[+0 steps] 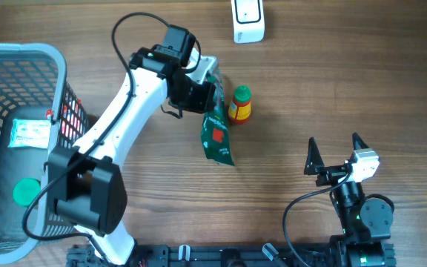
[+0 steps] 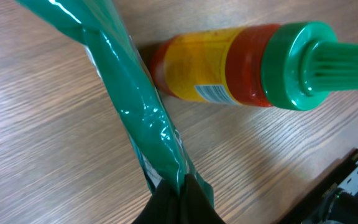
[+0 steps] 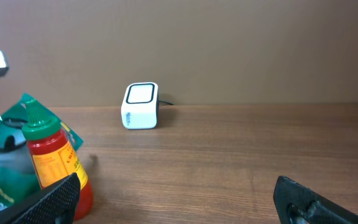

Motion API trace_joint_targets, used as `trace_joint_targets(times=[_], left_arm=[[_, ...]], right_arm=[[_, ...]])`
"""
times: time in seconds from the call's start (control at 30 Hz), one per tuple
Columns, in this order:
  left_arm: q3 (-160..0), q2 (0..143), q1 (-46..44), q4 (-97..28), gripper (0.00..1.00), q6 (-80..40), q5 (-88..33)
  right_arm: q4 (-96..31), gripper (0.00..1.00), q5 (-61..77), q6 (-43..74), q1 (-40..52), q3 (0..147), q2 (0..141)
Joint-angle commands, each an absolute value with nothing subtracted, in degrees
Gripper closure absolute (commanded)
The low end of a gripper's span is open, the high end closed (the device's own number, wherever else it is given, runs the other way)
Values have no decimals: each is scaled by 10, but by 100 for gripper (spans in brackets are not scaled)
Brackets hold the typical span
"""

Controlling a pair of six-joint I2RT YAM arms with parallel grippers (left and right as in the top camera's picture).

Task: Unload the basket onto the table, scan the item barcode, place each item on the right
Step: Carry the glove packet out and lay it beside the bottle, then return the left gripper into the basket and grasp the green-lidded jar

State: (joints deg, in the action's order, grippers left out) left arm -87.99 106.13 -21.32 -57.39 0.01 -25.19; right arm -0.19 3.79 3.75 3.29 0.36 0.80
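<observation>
L gripper pinching green packet, not yet at scanner; R gripper fingers spread, empty; scan outstanding.

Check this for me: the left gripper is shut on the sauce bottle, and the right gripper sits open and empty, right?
Not quite. The left gripper is shut on the green packet, not the sauce bottle, which stands ungripped beside it; the left wrist view shows this. The right gripper does sit open and empty.
</observation>
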Motion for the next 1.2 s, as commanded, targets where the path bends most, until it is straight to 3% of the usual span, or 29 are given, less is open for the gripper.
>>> trace_joint_targets(times=[0.0, 0.1, 0.17, 0.23, 0.4, 0.63, 0.73, 0.93, 1.17], left_arm=[[-864, 1065, -223, -575, 92, 13, -280], [-865, 1062, -222, -588, 66, 13, -280], [-865, 1054, -219, -596, 40, 13, -273], [-869, 1041, -217, -600, 23, 13, -271], [-927, 987, -215, -635, 0, 4, -191], [-1034, 895, -205, -648, 0, -55, 41], [-1049, 839, -158, -624, 0, -137, 135], [-1049, 782, 13, -651, 0, -345, 148], [-1049, 793, 230, -838, 0, -548, 108]], right_arm=[[0, 0, 32, 31, 35, 3, 8], [0, 0, 32, 31, 35, 3, 8], [0, 0, 32, 31, 35, 3, 8], [0, 0, 32, 31, 35, 3, 8], [0, 0, 32, 31, 35, 3, 8], [0, 0, 32, 31, 35, 3, 8], [0, 0, 32, 31, 35, 3, 8], [0, 0, 32, 31, 35, 3, 8], [0, 0, 32, 31, 35, 3, 8]])
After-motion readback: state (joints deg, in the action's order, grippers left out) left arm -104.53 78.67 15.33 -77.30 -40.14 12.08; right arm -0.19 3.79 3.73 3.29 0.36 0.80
